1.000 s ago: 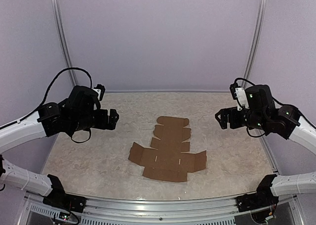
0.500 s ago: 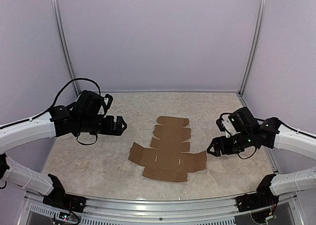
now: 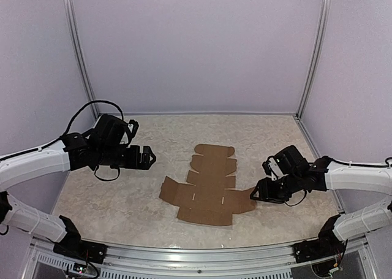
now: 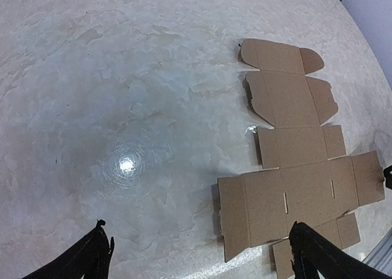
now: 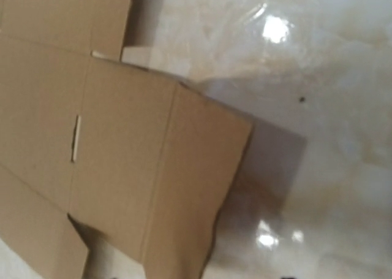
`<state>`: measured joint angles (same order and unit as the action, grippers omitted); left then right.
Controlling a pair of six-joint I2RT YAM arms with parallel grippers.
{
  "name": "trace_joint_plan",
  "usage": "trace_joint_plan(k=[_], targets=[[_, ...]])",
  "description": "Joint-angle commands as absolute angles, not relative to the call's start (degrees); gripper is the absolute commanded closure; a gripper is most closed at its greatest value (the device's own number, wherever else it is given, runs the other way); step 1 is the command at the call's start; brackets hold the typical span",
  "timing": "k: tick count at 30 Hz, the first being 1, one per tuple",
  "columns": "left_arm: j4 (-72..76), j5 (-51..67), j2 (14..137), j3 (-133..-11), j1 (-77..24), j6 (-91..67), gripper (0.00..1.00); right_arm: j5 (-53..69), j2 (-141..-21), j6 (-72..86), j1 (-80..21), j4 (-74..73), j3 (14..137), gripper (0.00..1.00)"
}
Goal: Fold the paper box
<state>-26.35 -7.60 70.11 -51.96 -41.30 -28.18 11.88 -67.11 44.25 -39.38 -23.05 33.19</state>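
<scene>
Paper box: plain brown cardboard, unfolded, lying as a die-cut cross near the middle of the surface. The long strip runs from far to near and ends at the far side in a panel with two rounded tabs. The wide crossbar sits toward the near end, with a square flap out to the left and another out to the right. I can see crease lines between the panels and two short slits cut in the crossbar. In the right wrist view, the right flap's outer edge throws a dark shadow on the marbled beige top and seems slightly lifted.

Right end effector: low, right at the outer edge of that right flap. I cannot tell whether it is touching. Its fingers stand apart, but do not show clearly enough in any view for me to tell how far, or whether they are moving.

Left end effector: above the surface, left of the sheet and well apart from it, fingers spread wide, holding nothing.
</scene>
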Motion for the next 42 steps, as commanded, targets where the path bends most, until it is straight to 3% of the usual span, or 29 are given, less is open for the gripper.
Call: trace_joint_plan(k=[1,11,16,26,42], targets=[[-26.3,-6.9,68.3,-50.4,-40.4,-28.1,0.01,12.6,-70.0,46.8,-40.1,-16.9,31.9,0.47],[-27.5,-7.3,65.2,-49.3,-39.1,-27.8,0.01,15.1,-76.5,47.3,-40.1,-11.3,32.3,0.70],[-28.0,-7.9,64.3,-48.7,-38.6,-27.8,0.01,14.8,-77.0,45.4,-40.1,-12.9,34.3,0.99],[-32.2,-10.2,59.7,-50.0,-37.4,-26.5,0.01,13.0,-80.9,31.7,-40.2,-25.8,48.2,1.00],[-38.1,-12.5,49.2,-49.4,-37.1,-28.2,0.01,-0.3,-104.9,-0.1,-41.9,-52.9,84.3,1.00]])
